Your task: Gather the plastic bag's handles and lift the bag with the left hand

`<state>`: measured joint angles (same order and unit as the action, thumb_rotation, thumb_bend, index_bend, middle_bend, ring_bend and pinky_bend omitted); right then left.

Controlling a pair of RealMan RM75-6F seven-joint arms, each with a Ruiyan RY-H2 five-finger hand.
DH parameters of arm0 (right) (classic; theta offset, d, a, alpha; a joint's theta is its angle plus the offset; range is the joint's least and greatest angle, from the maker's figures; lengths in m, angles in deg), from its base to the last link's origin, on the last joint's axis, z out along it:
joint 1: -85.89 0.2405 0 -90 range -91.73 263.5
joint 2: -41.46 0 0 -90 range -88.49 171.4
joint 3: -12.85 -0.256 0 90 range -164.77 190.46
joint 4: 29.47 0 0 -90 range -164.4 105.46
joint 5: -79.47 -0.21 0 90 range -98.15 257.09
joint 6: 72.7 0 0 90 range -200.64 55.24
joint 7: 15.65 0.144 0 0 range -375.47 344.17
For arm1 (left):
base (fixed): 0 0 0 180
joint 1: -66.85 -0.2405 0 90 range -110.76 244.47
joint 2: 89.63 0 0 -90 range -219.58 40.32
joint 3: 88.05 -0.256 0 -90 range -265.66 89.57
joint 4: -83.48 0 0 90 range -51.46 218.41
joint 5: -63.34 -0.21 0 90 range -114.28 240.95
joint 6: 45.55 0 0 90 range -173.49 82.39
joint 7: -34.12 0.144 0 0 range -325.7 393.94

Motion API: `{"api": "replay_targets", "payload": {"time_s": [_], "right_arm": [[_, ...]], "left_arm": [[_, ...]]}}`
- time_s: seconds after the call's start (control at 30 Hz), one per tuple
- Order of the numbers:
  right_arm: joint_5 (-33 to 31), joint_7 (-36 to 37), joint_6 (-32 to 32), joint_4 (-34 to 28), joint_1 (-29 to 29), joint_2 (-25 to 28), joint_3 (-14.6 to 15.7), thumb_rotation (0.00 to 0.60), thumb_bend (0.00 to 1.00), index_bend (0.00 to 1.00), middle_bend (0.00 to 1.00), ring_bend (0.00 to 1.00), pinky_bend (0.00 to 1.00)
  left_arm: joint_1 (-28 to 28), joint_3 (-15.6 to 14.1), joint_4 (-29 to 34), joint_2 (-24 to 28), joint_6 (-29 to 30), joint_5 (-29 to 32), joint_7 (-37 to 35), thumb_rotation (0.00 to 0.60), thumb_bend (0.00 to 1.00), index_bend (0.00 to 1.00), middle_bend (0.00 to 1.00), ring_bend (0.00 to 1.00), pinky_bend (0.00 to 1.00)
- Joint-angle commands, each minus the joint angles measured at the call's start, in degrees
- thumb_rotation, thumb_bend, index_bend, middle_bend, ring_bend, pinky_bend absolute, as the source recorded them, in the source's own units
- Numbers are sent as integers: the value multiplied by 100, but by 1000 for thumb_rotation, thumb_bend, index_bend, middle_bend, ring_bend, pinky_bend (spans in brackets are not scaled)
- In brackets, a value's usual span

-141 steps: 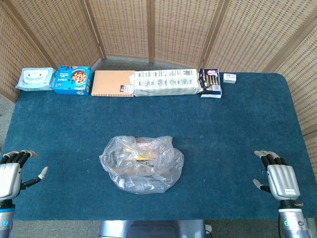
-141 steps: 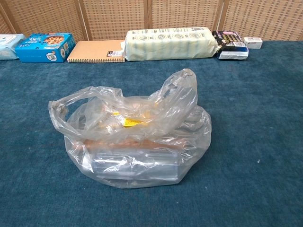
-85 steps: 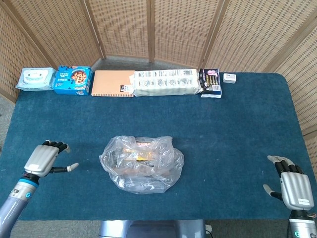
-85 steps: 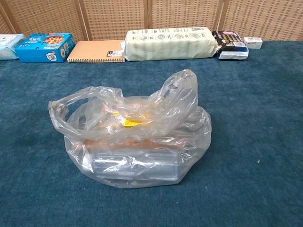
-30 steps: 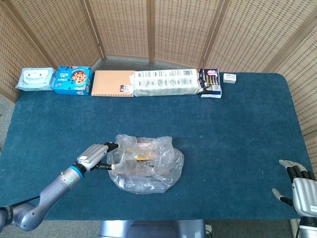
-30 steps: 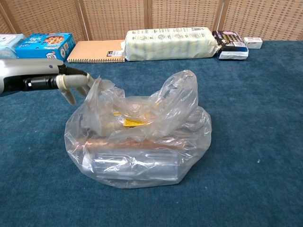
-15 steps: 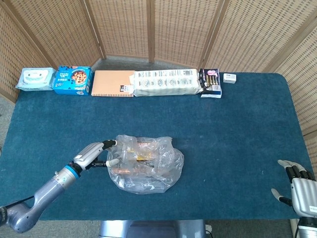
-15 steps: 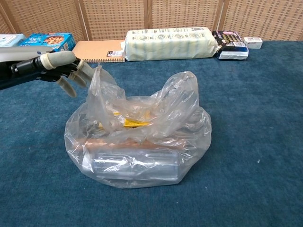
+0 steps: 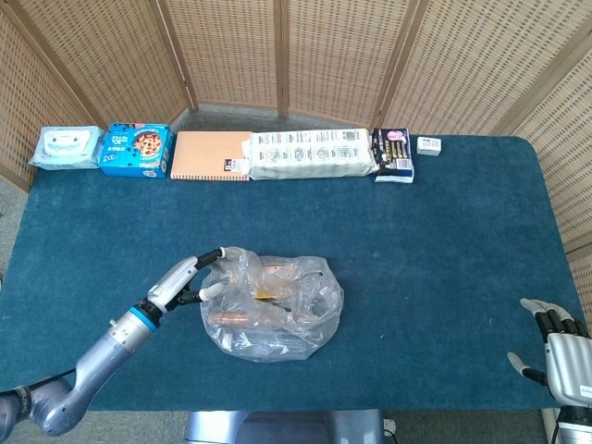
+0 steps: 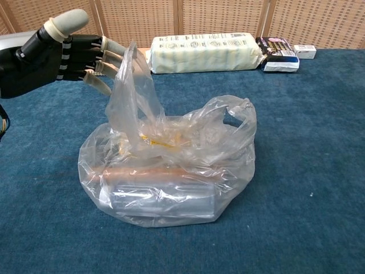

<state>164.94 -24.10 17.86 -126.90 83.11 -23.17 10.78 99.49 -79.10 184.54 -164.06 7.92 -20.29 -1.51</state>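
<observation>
From my remote station: my left hand (image 9: 190, 277), low and left of centre in the frame, reaches in from the lower left corner with its fingers at the left edge of the clear plastic bag (image 9: 271, 307), which sits on the blue table (image 9: 444, 250). My right hand (image 9: 563, 353) rests spread at the bottom right corner. Along the upper edge lie a wipes pack (image 9: 65, 148), a blue box (image 9: 136, 150), a notebook (image 9: 212, 155) and a long white package (image 9: 312, 154).
</observation>
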Motion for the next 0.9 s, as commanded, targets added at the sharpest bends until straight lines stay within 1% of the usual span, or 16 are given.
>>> {"api": "replay_targets", "payload": {"time_s": [0.03,0.13,0.23,0.53,0.67,0.83,0.9], "right_arm": [[-3,3,-12,3,2,-4,1,600,106,204,241,219,238],[1,3,-22,4,8,-6,-6,600,105,204,241,219,238],[10,-2,-18,2,9,-5,-11,600,105,204,241,219,239],[7,25,22,-16,-26,20,-13,600,105,204,241,219,238],[-1,49,38,-13,-47,35,-13,600,105,204,241,219,238],[0,64,33,-5,-51,44,-15,600,105,204,241,219,238],[2,69,26,-3,-48,42,-17,600,105,204,241,219,238]], "left_arm": [[-59,-131,-37,14,45,-103,-232,0,0,185,226,204,283],[-17,-267,-97,85,-128,-124,-340,0,0,185,226,204,283],[23,-318,-156,64,-226,-78,-383,0,0,186,226,204,283],[236,-273,-208,-129,-424,31,-312,0,0,186,226,220,284],[272,-242,-207,-210,-395,99,-281,0,0,185,227,220,284],[328,-312,-197,-178,-535,161,-229,0,0,186,227,220,291],[317,-324,-177,-142,-505,170,-200,0,0,185,227,220,291]]}}
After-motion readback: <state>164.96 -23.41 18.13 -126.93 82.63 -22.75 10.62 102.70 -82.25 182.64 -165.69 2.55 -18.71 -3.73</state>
